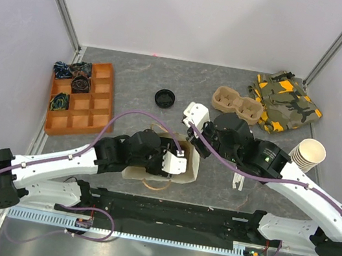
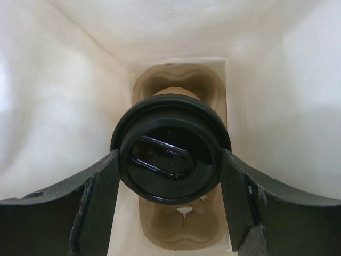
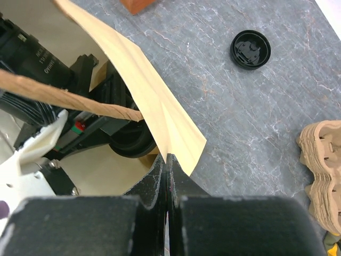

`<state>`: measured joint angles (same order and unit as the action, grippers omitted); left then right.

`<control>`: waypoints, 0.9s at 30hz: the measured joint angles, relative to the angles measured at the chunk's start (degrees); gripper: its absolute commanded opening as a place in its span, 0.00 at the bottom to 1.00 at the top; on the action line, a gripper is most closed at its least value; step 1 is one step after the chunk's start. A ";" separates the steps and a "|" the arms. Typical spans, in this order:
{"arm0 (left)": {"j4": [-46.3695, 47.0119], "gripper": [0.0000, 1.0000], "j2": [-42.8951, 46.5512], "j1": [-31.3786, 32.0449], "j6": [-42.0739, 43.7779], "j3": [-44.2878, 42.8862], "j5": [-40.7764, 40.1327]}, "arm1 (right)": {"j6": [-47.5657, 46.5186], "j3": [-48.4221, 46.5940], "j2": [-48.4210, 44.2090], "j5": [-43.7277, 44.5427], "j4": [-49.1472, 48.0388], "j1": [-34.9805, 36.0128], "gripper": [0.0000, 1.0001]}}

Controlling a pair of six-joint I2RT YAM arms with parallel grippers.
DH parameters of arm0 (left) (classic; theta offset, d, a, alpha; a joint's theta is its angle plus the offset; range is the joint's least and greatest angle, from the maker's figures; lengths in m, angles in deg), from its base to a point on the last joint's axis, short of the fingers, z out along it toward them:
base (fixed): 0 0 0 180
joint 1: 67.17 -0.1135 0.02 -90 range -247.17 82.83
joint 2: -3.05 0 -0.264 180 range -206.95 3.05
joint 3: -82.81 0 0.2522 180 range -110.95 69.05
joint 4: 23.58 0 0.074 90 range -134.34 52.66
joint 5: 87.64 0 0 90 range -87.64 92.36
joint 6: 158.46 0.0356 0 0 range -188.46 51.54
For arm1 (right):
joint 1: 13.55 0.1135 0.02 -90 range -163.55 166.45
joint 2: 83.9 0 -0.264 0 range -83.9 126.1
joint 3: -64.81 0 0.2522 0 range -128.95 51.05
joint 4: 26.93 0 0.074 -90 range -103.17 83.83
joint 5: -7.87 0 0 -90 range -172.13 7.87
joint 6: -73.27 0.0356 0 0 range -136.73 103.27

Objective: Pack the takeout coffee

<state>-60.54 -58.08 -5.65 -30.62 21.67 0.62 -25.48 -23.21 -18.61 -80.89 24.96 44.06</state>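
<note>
My left hand (image 2: pixel 169 176) is down inside the paper bag (image 2: pixel 64 106), grasping the takeout coffee (image 2: pixel 170 144) by its black lid, just above the cardboard carrier (image 2: pixel 181 237) on the bag's floor. My right hand (image 3: pixel 167 160) is clenched on the bag's rim. Beyond, a loose black lid (image 3: pixel 250 49) lies on the desk (image 3: pixel 224 117).
</note>
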 measured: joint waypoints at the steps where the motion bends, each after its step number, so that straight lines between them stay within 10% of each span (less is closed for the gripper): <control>1: 0.17 0.14 -0.24 0.07 0.02 0.00 -0.17 | 0.13 0.04 0.00 0.09 -0.02 0.00 0.00; 27: 2.80 0.12 -10.75 3.50 2.14 -1.95 -6.75 | 13.11 0.63 1.53 -1.51 0.50 -3.43 0.00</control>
<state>-57.74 -68.83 -2.16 -28.48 19.73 -6.14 -12.37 -22.57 -17.08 -82.40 25.46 40.62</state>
